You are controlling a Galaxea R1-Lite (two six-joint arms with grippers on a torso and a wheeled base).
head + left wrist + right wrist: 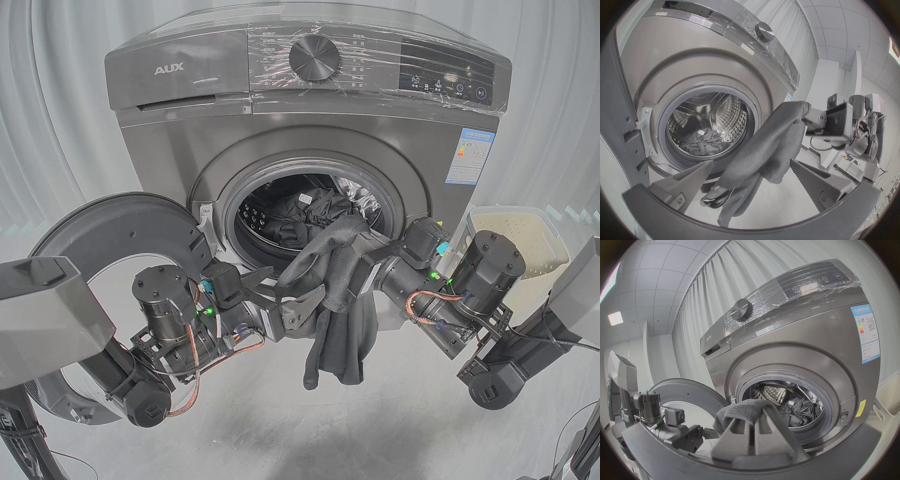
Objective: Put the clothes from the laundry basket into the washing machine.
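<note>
The right gripper (357, 267) is clenched on the dark garment (337, 281), just in front of the washing machine (187, 144) mouth, its tail drooping below the lip; the left gripper (284, 289) stands released beside it. Best to lift that tail clear before pushing inward

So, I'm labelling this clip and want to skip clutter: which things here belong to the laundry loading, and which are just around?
Job: grey garment, clamped in the right gripper; left gripper, open, astride it; washing machine with its open door; dark clothes in the drum; laundry basket.
Just around: dial, blue label, curtain.
</note>
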